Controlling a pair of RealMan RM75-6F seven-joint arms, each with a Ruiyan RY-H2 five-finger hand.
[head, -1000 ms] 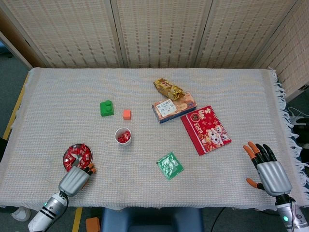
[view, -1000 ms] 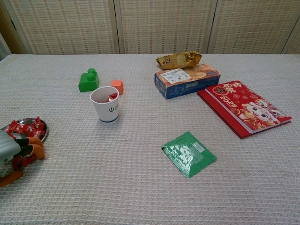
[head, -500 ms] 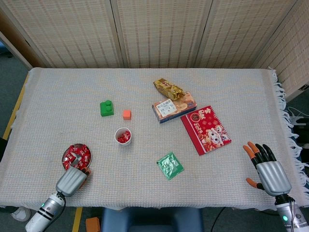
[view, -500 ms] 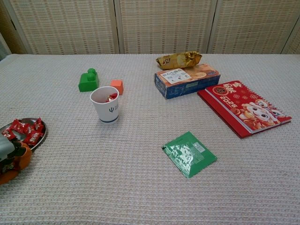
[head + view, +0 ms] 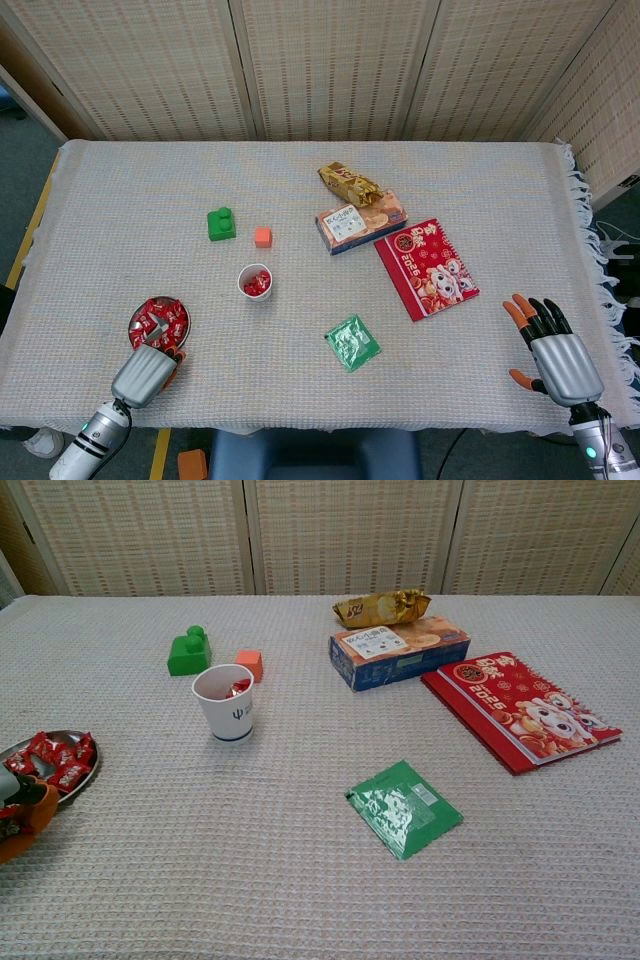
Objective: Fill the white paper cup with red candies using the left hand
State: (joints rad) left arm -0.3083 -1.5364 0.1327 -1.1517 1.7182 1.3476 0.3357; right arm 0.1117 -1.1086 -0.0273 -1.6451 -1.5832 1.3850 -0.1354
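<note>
The white paper cup (image 5: pixel 255 281) (image 5: pixel 225 703) stands left of the table's middle with a few red candies inside. Nearer the front left, a small metal plate (image 5: pixel 131 322) (image 5: pixel 92 771) carries a heap of red candies (image 5: pixel 160 319) (image 5: pixel 60 757). My left hand (image 5: pixel 147 372) (image 5: pixel 18 815) sits at the plate's near edge with its fingers curled down. Whether they hold a candy is hidden. My right hand (image 5: pixel 555 350) rests at the front right corner, fingers spread and empty, seen only in the head view.
Beyond the cup lie a green block (image 5: pixel 221 223) and an orange cube (image 5: pixel 262 236). A snack bag (image 5: pixel 350 183), a cracker box (image 5: pixel 360 222) and a red calendar (image 5: pixel 427 266) sit right of centre. A green packet (image 5: pixel 351 342) lies near the front.
My left hand has drawn back from the plate toward the table's front left edge, uncovering more of the candies. The right hand and the cup have not moved.
</note>
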